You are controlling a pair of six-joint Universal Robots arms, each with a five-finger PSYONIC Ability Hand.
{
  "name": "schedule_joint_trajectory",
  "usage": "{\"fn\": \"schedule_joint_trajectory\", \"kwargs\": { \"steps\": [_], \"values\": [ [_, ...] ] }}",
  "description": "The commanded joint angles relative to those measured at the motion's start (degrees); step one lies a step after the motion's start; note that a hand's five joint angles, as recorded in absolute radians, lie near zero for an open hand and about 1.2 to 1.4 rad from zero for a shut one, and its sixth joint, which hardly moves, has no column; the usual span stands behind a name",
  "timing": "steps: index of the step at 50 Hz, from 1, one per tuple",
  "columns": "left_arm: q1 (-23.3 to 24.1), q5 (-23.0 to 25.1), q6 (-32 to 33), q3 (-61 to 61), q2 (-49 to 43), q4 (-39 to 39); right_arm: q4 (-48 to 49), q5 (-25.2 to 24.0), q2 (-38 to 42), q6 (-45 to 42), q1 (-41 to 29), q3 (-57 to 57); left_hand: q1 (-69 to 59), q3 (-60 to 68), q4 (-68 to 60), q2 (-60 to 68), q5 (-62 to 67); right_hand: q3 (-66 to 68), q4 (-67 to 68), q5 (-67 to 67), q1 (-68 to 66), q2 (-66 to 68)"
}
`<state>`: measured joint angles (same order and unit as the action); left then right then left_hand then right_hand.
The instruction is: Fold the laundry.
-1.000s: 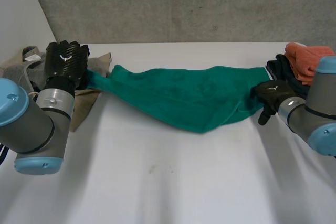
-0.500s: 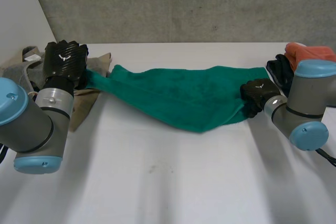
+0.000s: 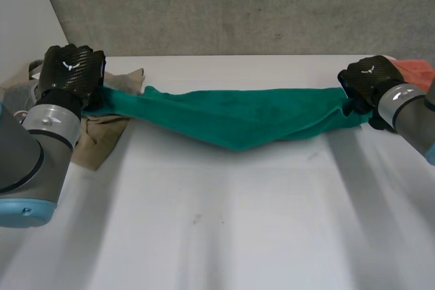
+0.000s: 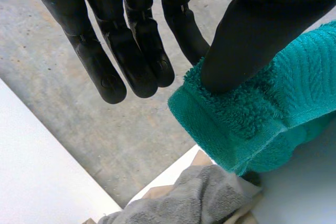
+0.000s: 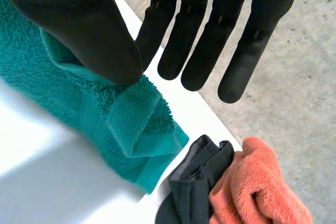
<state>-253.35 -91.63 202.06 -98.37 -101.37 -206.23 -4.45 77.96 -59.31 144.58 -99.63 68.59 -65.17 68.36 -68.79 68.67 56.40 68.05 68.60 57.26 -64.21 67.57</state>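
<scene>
A green towel (image 3: 238, 117) hangs stretched between my two hands, sagging in the middle onto the white table (image 3: 224, 222). My left hand (image 3: 68, 73) holds its left end up at the table's far left. There the thumb (image 4: 257, 30) pinches the towel's hemmed corner (image 4: 252, 119) against the side of the straight fingers. My right hand (image 3: 370, 79) holds the right end at the far right. Its thumb (image 5: 79, 19) presses the bunched corner of the towel (image 5: 126, 119) against the fingers.
Beige and grey cloths (image 3: 102, 137) lie under my left hand, and a grey one (image 4: 199, 198) lies below the towel corner. Beside my right hand lie an orange cloth (image 5: 257, 187) and a folded black cloth (image 5: 197, 182). A concrete wall (image 3: 238, 5) backs the table.
My right hand shut on the towel's right end and carried it right and back. My left hand drew left. The towel now hangs pulled out long between them.
</scene>
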Motion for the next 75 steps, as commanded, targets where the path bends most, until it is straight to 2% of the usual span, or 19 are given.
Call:
{"fn": "schedule_joint_trajectory", "kwargs": {
  "steps": [1,10,14,19,25,31,37,40,41,45,49,50,53,58,65,68,71,75],
  "values": [
    [0.58,2.33,-0.79,-0.51,-0.14,0.66,-1.79,-1.41,3.93,0.62,0.58,0.75,-14.83,11.64,-11.21,11.33,13.60,11.95,11.40,12.74,-15.79,12.43],
    [0.58,2.42,-1.14,0.63,-4.62,0.66,-2.84,-0.61,11.49,1.32,0.23,-2.14,-14.83,11.64,-11.21,11.33,13.60,11.84,11.29,12.63,-15.68,12.32],
    [0.58,2.24,-1.14,1.34,-6.02,0.66,-2.84,-0.61,12.38,3.24,0.23,-3.11,-14.83,11.64,-11.21,11.33,13.60,-15.33,-15.88,-14.54,11.49,-14.85],
    [0.41,2.15,-1.23,1.43,-7.08,0.66,-4.15,-1.05,11.33,5.01,0.14,-2.68,-14.83,11.64,-11.21,11.33,13.60,-30.18,-30.73,-29.39,26.34,-29.70],
    [0.49,2.15,-1.32,1.34,-7.08,0.66,-9.43,-1.58,10.36,4.40,0.23,-2.15,-14.83,11.64,-11.21,11.33,13.60,-38.61,-39.16,-37.83,34.77,-38.13],
    [0.67,2.15,-1.32,1.16,-6.99,0.66,-11.63,-1.75,10.80,1.59,0.23,-1.01,-14.83,11.64,-11.21,11.33,13.60,-40.64,-41.19,-39.85,36.80,-40.16],
    [0.67,2.07,-1.32,1.07,-6.99,0.75,-10.67,-1.32,11.23,0.00,0.23,-0.22,-14.83,11.64,-11.21,11.33,13.60,-33.93,-34.49,-33.15,30.10,-33.46],
    [0.58,1.98,-1.23,0.99,-6.99,0.75,-6.46,-0.97,12.03,0.00,0.32,-0.13,-14.83,11.64,-11.21,11.33,13.60,9.48,8.93,10.27,-13.32,9.96],
    [0.58,1.98,-1.23,0.99,-6.99,0.75,-5.23,-0.79,11.94,0.00,0.40,-0.04,-14.83,11.64,-11.21,11.33,13.60,11.93,11.37,12.71,-15.76,12.40],
    [0.76,1.89,-0.79,0.37,-5.59,2.41,0.49,1.58,10.36,0.00,0.93,2.68,-14.83,11.64,-11.21,11.33,13.60,11.95,11.40,12.74,-15.79,12.43],
    [0.49,2.07,-0.61,-0.51,0.02,8.03,-0.03,2.64,3.26,-0.53,1.02,6.63,-14.83,11.64,-11.21,11.33,13.60,11.95,11.40,12.74,-15.79,12.43],
    [0.49,2.15,-0.44,-0.68,1.26,9.52,-1.25,2.55,-1.20,-1.05,1.02,8.29,-14.83,11.64,-11.21,11.33,13.60,11.95,11.40,12.74,-15.79,12.43],
    [0.32,2.15,-0.09,-1.21,6.44,15.76,-4.94,2.38,-7.12,-2.45,1.02,9.98,-14.83,11.64,-11.21,11.33,13.60,11.95,11.40,12.74,-15.79,12.43],
    [-0.56,2.41,1.14,-0.69,17.85,27.17,-16.43,2.29,-17.57,-7.72,1.90,11.04,-14.83,11.64,-11.21,11.33,13.60,11.95,11.40,12.74,-15.79,12.43],
    [-1.35,2.86,3.95,-0.42,25.79,34.32,-25.60,1.24,-28.30,-12.91,1.55,10.86,-14.83,11.64,-11.21,11.33,13.60,11.95,11.40,12.74,-15.79,12.43],
    [-1.44,2.94,5.36,-1.74,25.70,34.32,-26.22,0.97,-28.58,-13.44,1.64,11.30,-14.83,11.64,-11.21,11.33,13.60,11.95,11.40,12.74,-15.79,12.43],
    [-1.35,2.68,6.77,-3.23,21.24,34.06,-26.40,0.71,-27.44,-13.97,1.90,12.79,-14.83,11.64,-11.21,11.33,13.60,11.95,11.40,12.74,-15.79,12.43],
    [-1.53,2.51,9.14,-2.27,9.46,30.99,-26.13,1.67,-16.93,-16.07,2.07,12.10,-14.83,11.64,-11.21,11.33,13.60,11.95,11.40,12.74,-15.79,12.43]
  ]
}}
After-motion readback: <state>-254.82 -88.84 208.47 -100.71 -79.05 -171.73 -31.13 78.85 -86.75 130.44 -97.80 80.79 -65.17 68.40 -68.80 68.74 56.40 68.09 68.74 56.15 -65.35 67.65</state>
